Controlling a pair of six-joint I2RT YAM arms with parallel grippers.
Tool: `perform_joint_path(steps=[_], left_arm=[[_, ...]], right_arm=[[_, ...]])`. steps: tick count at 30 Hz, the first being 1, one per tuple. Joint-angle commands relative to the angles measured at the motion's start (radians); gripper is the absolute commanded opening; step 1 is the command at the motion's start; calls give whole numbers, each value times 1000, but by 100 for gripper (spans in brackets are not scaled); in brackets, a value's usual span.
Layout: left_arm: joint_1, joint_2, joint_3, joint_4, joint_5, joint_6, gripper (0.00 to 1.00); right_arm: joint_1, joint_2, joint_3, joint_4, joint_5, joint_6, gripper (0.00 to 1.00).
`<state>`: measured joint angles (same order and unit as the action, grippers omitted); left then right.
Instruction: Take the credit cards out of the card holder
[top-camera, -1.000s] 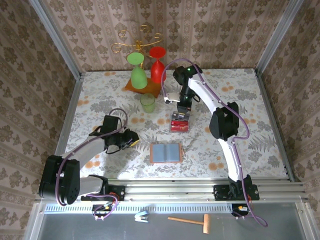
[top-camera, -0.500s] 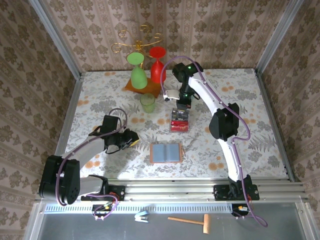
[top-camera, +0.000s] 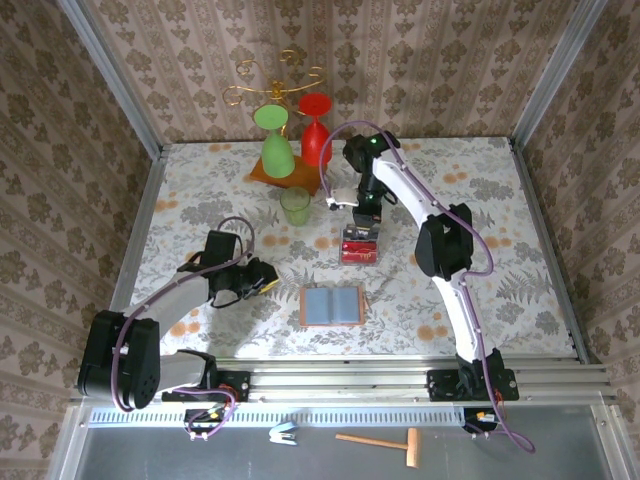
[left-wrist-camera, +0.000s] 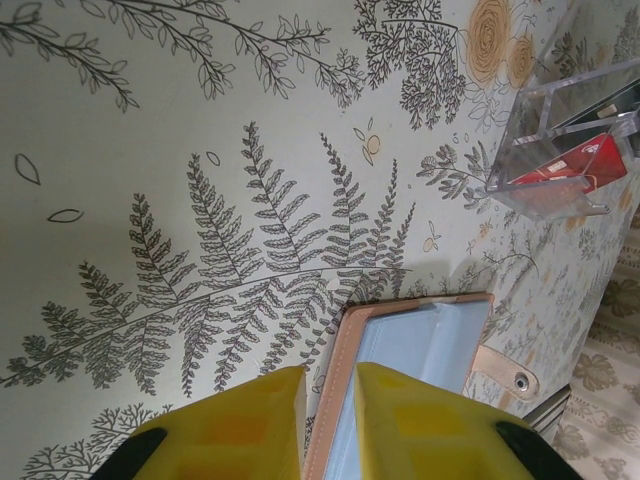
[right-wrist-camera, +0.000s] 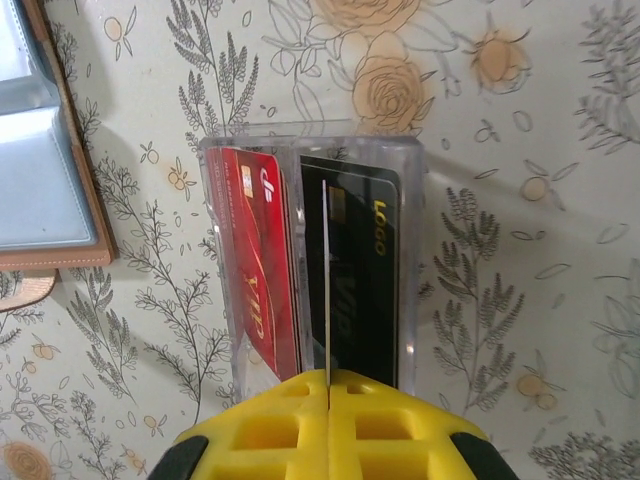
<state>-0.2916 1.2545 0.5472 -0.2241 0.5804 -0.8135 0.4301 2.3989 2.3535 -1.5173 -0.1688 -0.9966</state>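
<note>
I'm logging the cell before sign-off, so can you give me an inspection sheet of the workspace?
Surface: floral cloth, flat.
Job's things: card holder lies open; red and black credit cards stand in clear stand.
Clutter: green cup, two upturned goblets, mallet on the front ledge.
Grippers: left gripper barely open, empty; right gripper shut above the stand.
Cables: purple cable along each arm, no snag seen.
Surroundings: wallpapered walls.

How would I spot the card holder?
On the floral-patterned table, look midway along the front edge. There lies a flat open wallet, tan rim around grey-blue insides. Unlike the clear plastic box of red and black cards beyond it, it opens like a book.
</note>
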Motion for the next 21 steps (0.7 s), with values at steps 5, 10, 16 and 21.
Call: perform_joint_path(steps=[5,10,16,21], left_arm=[[10,1,12,-6,19,20,21],[10,25,47,-24,9,50,22],[12,49,96,-29,-22,95,23],[13,55,149,-77,-107,178,31]], right_arm=[[3,-33,-46,24,6,17,19],[-2,-131,-140,132,32,77,24],[-5,-300,-365,350,115,180,32],[-14,-444,-569,513,161,293,48]])
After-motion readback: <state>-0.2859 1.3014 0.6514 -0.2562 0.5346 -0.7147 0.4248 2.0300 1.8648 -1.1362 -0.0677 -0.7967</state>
